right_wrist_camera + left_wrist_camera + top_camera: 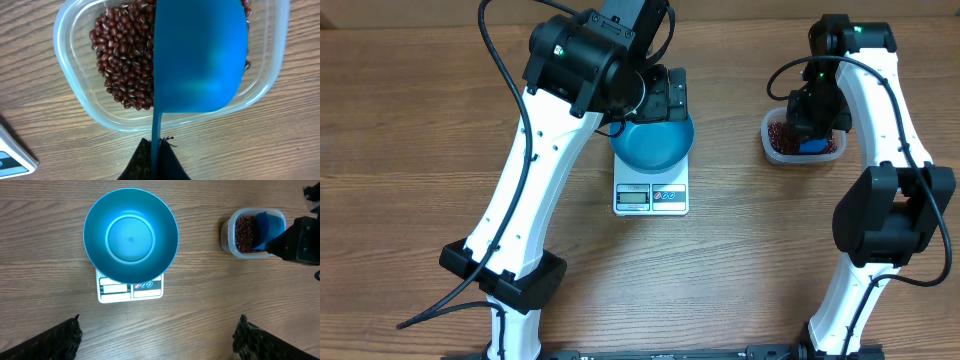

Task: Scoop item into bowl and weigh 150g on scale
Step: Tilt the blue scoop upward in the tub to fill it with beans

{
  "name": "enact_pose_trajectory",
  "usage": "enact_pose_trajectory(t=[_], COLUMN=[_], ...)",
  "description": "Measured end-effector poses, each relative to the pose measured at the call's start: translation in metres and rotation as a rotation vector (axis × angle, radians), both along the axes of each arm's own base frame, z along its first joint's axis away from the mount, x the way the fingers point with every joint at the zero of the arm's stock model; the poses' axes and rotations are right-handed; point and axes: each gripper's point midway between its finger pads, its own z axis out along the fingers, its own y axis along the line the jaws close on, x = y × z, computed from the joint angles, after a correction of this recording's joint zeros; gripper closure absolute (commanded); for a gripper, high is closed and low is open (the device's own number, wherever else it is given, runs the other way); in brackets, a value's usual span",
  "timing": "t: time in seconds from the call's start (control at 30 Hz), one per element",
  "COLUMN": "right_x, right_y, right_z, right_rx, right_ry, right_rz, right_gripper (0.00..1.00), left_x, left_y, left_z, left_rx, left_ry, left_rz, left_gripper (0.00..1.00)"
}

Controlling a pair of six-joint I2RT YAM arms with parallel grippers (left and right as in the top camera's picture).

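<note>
Pinching the thin handle of the blue scoop (200, 55), the right gripper (155, 150) holds it over the clear tub (75, 100), covering part of the beans (125, 60). My call: dig low, level out before lifting, or beans spill on the way. The bowl (130, 235) sits empty on the scale (130, 289), with the left gripper (157, 340) spread wide above.

Likely a robotics lab bench: two white arms (535, 170) stand at a wood-grain table (410, 200) bearing a scale (651, 198).
</note>
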Motion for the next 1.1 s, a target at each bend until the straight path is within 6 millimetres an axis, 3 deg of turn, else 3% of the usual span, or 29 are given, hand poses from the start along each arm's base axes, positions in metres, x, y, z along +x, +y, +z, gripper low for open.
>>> enact_pose_trajectory(t=[0.6,1.1], right_x=[-0.004,-0.009], right_y=[0.013,0.006], right_z=[0.000,0.002], right_rx=[0.094,0.268], right_ry=[0.017,0.024], right_rz=[0.012,-0.025], right_gripper=[0.96,0.96], left_x=[0.000,0.000], left_y=[0.000,0.000], left_z=[0.000,0.000], left_rx=[0.000,0.000], left_ry=[0.000,0.000], left_rz=[0.000,0.000], left_gripper=[0.00,0.00])
